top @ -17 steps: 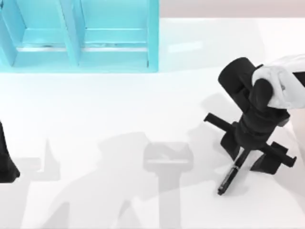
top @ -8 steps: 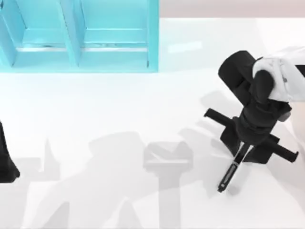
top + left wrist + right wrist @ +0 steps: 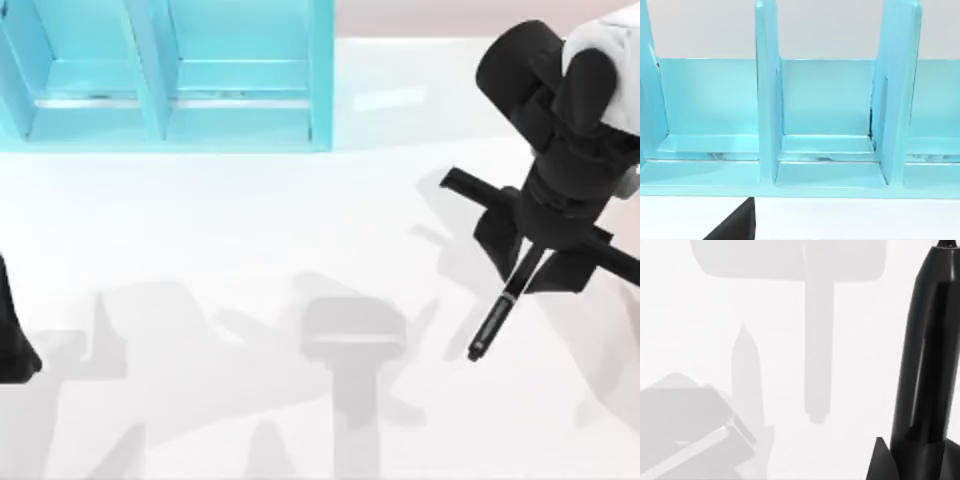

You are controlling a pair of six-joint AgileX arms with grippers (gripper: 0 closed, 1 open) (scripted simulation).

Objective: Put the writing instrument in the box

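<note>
At the table's [image 3: 250,230] near left edge, left arm [image 3: 12,340] sat parked, fingers' state not discernible. Right of centre, right gripper [image 3: 533,258] hung above the surface, fingers clamped on black pen [image 3: 497,320], its tip slanting down toward the near left. Far left, turquoise box [image 3: 165,75] stood, compartments open.

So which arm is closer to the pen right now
Right. The right gripper is holding the pen at the table's right side; the left arm sits parked at the far left edge.
</note>
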